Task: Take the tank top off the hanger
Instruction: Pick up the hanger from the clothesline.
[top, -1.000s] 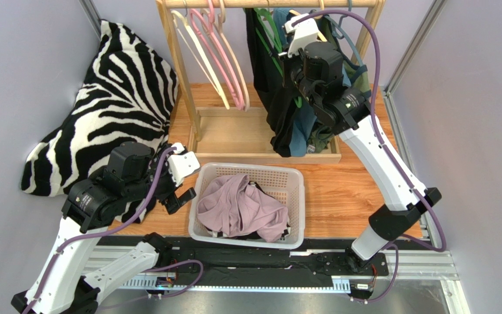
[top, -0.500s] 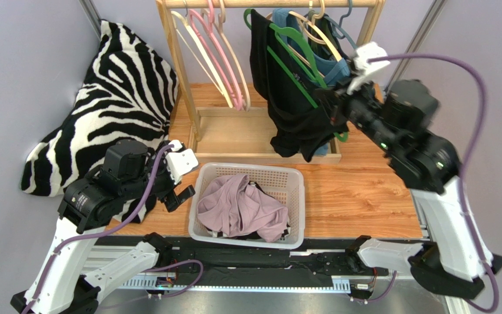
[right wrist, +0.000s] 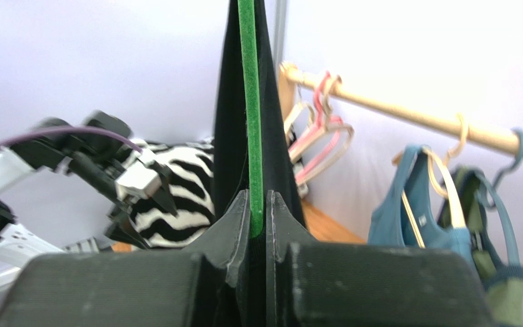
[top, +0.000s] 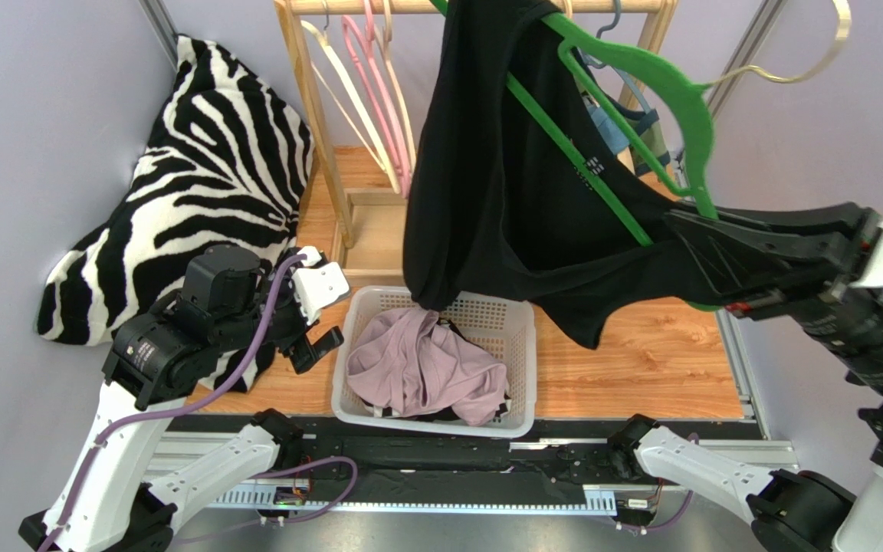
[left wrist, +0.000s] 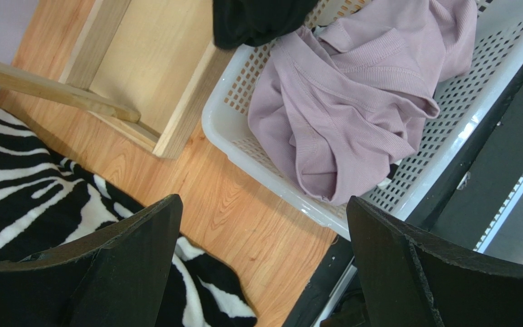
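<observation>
The right gripper (right wrist: 257, 225) was clamped on the thin green plastic hanger (right wrist: 247, 102); both jaws were pressed against the hanger's bar with no gap visible in the right wrist view. The black tank top (top: 504, 173) was still draped on this hanger, with the green bar running diagonally across the fabric. The garment was held high in front of the wooden clothes rack (top: 310, 104), and its hem hung over the far rim of the white perforated plastic basket (top: 523, 345). Whether the hanger's hook rested on the rack's rail could not be determined.

The left gripper (left wrist: 263, 204) held nothing; its jaws stood wide apart above the wooden table (top: 642, 357), near the left side of the basket. A crumpled mauve knit garment (left wrist: 353, 109) lay inside the basket.

A zebra-striped cushion (top: 210, 150) leaned against the left wall, beside the rack. Pink and cream hangers (top: 383, 81) hung on the left part of the rail. A teal garment (right wrist: 407, 218) and an olive garment (right wrist: 499, 272) hung on other hangers on the right part of the rail.
</observation>
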Tool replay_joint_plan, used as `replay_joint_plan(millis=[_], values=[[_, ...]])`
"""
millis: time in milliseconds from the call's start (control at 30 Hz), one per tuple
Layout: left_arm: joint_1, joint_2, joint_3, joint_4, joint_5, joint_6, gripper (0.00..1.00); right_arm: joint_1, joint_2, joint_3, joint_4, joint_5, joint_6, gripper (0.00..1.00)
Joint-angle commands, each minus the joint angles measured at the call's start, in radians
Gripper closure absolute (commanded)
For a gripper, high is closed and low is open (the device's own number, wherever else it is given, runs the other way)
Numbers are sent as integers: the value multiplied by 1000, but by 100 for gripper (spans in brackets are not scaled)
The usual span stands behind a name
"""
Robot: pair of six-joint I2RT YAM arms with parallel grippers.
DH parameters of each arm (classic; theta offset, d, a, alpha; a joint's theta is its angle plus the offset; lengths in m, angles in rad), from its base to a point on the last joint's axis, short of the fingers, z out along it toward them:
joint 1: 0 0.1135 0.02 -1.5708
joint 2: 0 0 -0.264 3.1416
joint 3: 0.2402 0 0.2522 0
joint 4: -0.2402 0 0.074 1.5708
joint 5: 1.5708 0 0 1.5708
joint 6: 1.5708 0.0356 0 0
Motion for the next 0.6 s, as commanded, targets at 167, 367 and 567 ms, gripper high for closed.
replay_joint_plan(millis=[167,367,567], values=[[10,13,40,4,46,-7,1,1,-12,86,174,-122,78,100],[16,15,44,3,46,-11,1,-1,9,85,257,-134,98,100],[21,16,44,-3,56,-11,1,-1,25,123,418,-180,155,100]])
